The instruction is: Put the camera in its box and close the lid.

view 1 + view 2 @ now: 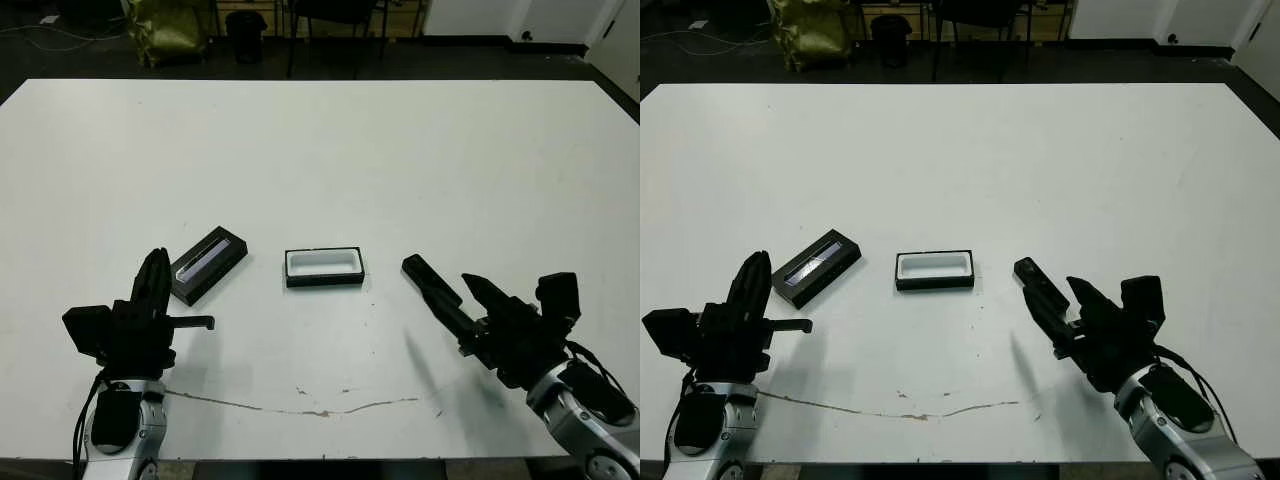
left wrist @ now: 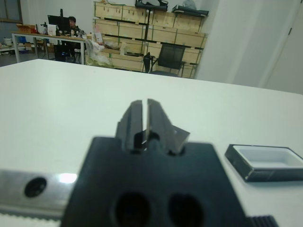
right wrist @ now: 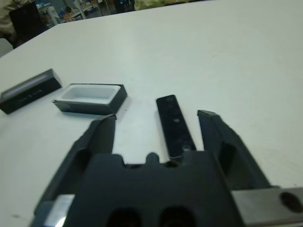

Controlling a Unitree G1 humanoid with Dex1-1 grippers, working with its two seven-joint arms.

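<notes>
Camera [image 3: 174, 125]: lying flat on the table, right of the box [image 1: 323, 267], uncontained; right gripper [image 3: 158, 127] spreading wide, straddling it, gripping nothing; left gripper [image 2: 141, 118] pinching narrow, empty; lid [image 1: 208, 264] sitting left of box; risk: closing off-centre, the bar may be skidding away.

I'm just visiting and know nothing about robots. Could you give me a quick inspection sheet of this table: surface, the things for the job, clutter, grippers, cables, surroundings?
Surface: white table, with a thin brownish crack-like line near the front edge.
Job's things: box open, white lining empty, at centre; lid lying off the box, toward the robot's left; camera flat on the table, toward the robot's right.
Clutter: nothing seen.
Grippers: left gripper shut and empty, near the lid; right gripper open, its fingers either side of the camera's near end, not closed on it.
Cables: black cables on both wrists.
Surroundings: chair, shelving with boxes, a seated person at a far desk.
</notes>
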